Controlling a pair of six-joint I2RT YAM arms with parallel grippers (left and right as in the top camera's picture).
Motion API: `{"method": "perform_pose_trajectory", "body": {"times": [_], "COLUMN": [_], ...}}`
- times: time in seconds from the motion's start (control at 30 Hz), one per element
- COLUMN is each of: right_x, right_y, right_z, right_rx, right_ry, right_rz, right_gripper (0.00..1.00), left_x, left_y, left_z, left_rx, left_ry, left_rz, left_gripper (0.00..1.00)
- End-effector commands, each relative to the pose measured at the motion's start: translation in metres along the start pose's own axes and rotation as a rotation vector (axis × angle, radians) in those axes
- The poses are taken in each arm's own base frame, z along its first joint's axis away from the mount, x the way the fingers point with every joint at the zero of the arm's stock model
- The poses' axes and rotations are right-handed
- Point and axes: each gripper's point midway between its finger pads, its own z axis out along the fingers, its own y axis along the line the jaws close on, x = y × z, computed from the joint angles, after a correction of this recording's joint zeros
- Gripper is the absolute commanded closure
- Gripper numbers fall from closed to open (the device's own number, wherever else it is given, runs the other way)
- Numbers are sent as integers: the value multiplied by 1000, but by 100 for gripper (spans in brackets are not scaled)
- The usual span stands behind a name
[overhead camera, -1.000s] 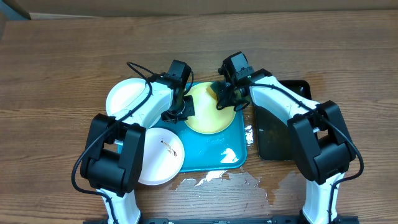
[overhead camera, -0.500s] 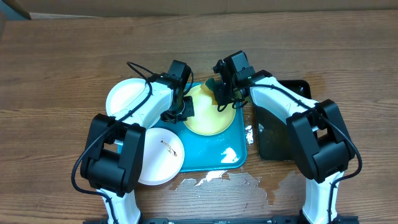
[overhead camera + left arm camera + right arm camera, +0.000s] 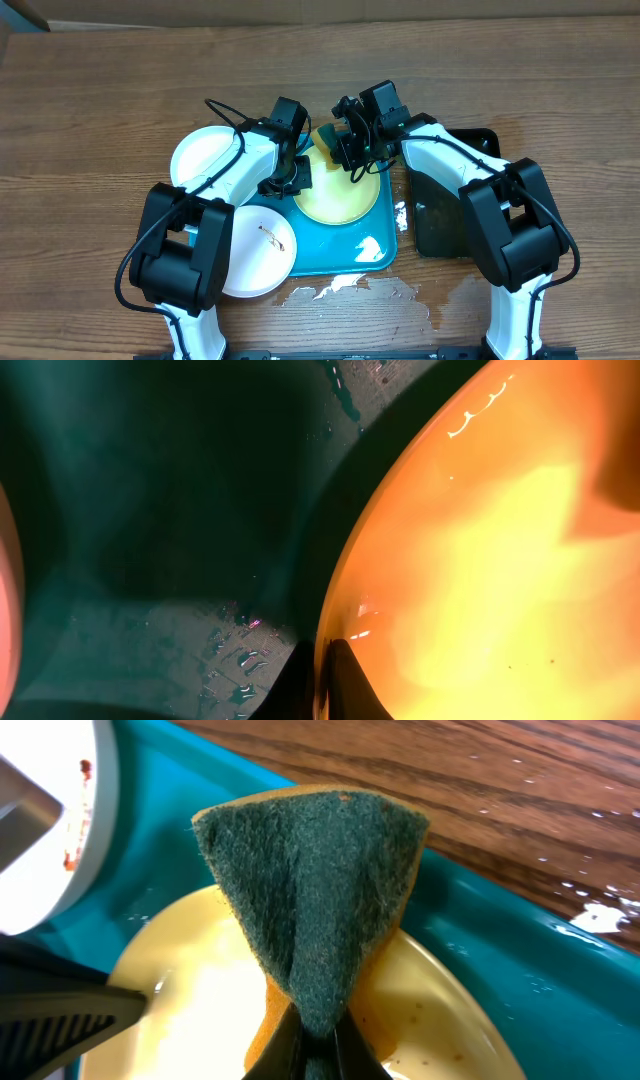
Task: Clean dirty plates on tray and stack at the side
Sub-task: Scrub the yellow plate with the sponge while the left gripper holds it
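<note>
A pale yellow-green plate [image 3: 338, 190] lies in the teal tray [image 3: 368, 250]. My left gripper [image 3: 296, 176] is shut on its left rim; the left wrist view shows the fingers [image 3: 325, 685] pinching the rim of the plate [image 3: 500, 560]. My right gripper [image 3: 343, 148] is shut on a green-and-yellow sponge [image 3: 315, 910] folded between its fingers [image 3: 318, 1050], over the plate's far edge [image 3: 440, 1010], which bears small brown specks. Two white plates sit in the left part of the tray: one at the back [image 3: 203, 155], one at the front [image 3: 255, 250] with a dark smear.
A black rectangular tray [image 3: 440, 215] lies right of the teal tray, under my right arm. Water and white patches [image 3: 340, 290] mark the table in front of the teal tray. Bare wooden table lies beyond.
My right gripper has moved the sponge left and toward the plate's far edge. The left gripper has kept its hold on the plate's rim.
</note>
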Motion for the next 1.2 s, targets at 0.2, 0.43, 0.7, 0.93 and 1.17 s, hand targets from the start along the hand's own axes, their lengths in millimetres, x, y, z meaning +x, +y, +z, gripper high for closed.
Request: {"method": "perform_pose_trajectory", "body": {"times": [0.2,0.43,0.7,0.93,1.17], "right_x": [-14,-20,-28,-15,-4], "right_y": [9,-2,25,14,-10], "right_z": [-4,-4,-6,-1,10], "right_rx": [-54,14,-138,-86,32], "right_ry": [-32,-56,-85,-48,-23], "right_rz": [-27,-30,7,34,59], "right_gripper": [96,96,96,96,96], "left_x": [10,10,11,10,11], "left_y": [12,12,12,12,12], "left_z": [12,12,12,12,12], "left_rx": [-58,-58,-58,-58,-58], "left_ry": [37,38,38,38,38], "left_rz": [37,33,33,33,33], "left_gripper": [96,96,96,96,96]}}
